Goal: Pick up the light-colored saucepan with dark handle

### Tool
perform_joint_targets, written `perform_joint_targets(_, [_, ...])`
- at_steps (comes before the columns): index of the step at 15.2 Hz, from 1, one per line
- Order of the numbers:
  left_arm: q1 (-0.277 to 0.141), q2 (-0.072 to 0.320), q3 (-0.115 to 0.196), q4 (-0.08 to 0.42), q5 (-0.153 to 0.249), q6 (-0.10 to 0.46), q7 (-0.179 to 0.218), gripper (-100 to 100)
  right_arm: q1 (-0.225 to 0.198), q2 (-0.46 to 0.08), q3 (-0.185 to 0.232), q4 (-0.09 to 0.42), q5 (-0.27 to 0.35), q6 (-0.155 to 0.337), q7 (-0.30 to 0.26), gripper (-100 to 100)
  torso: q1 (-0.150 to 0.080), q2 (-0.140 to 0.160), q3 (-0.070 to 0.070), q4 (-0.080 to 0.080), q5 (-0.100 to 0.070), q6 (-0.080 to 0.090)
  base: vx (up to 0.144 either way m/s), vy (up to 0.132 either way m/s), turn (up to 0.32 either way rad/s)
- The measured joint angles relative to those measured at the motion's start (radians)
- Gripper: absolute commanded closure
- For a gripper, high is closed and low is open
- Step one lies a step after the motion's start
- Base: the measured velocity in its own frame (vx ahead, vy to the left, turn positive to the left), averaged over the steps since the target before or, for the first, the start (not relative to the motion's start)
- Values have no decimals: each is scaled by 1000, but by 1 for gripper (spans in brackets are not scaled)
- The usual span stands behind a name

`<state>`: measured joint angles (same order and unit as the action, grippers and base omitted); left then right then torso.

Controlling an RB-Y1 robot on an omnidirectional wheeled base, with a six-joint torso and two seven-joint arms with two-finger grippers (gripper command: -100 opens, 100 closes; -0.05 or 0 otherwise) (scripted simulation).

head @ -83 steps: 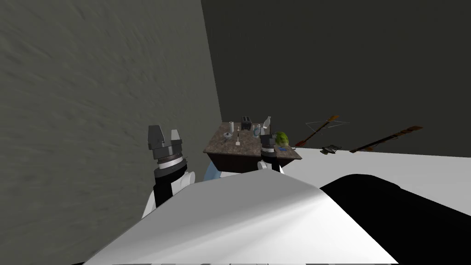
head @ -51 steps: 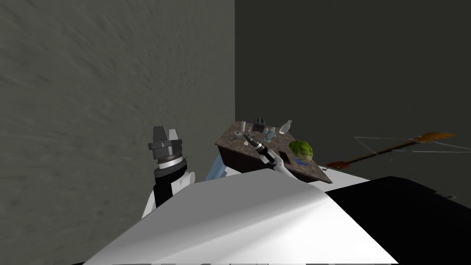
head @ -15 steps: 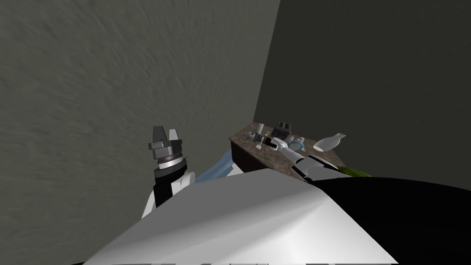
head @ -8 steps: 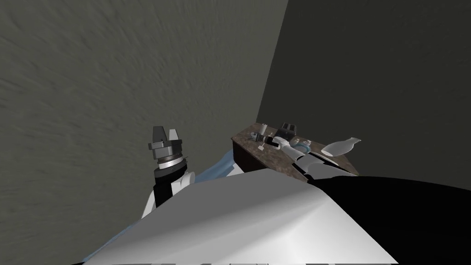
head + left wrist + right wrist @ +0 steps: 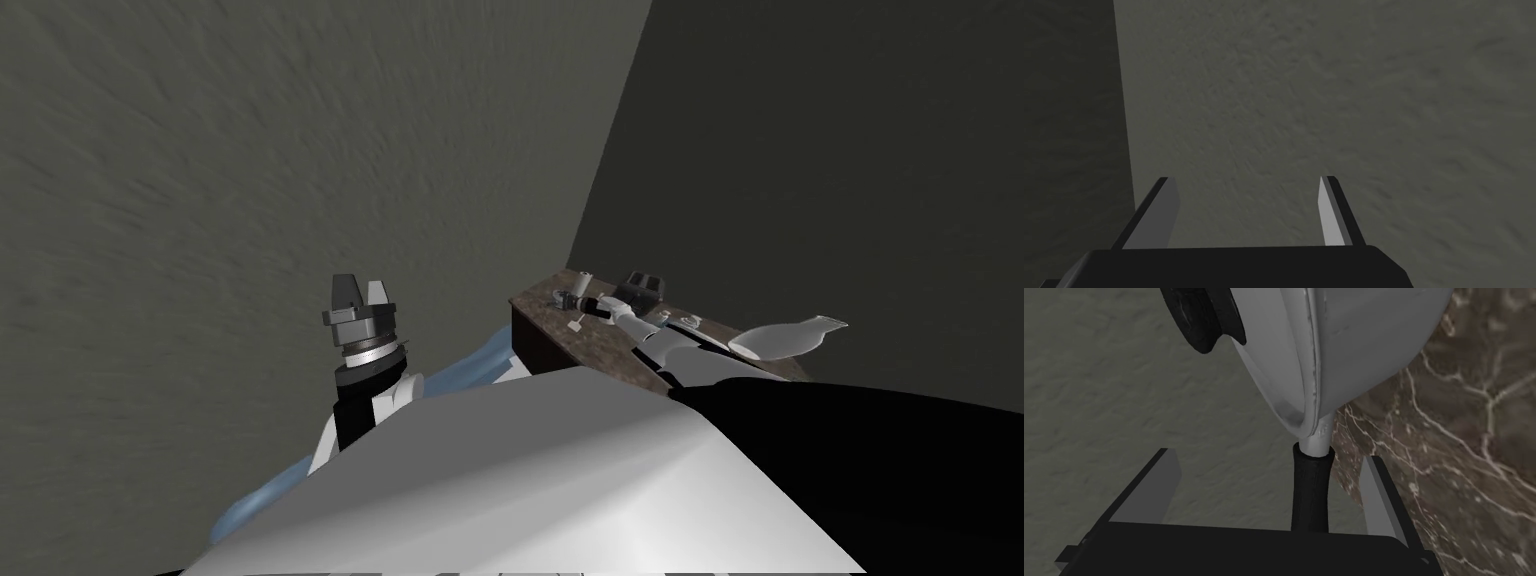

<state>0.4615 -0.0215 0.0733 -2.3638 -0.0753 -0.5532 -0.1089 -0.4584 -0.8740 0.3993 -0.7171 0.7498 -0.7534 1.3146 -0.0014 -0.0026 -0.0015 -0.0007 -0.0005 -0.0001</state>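
we count one saucepan [image 5: 1369, 348], and on it one lid [image 5: 1274, 373], one black knob [image 5: 1199, 313] and one dark handle [image 5: 1310, 493]. there is one table [image 5: 545, 315], its top brown and veined. on that top, besides the saucepan, we count one white bottle [image 5: 785, 340], one dark box [image 5: 640, 288], one small white cylinder [image 5: 584, 284] and one small white tool [image 5: 577, 323], too small to name. we have two grippers, one left gripper [image 5: 1246, 180] and one right gripper [image 5: 1270, 455], each with two fingers [image 5: 1159, 215], four in all. we count two walls: one paler wall [image 5: 250, 180], one darker wall [image 5: 820, 150].
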Motion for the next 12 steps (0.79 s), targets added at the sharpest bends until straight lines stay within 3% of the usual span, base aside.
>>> perform_joint_targets(2, [0, 0, 0, 0, 0, 0, 0, 0, 7, -2, -1, 10, 13, 3, 1, -100, -1, 1, 1, 0, 0, -1, -32, -65, 337])
perform_joint_targets(12, [0, 0, 0, 0, 0, 0, 0, 0, 145, -50, -23, -172, 95, 183, -164, -100, -3, 3, 2, 1, -1, 1, -32, -68, 166])
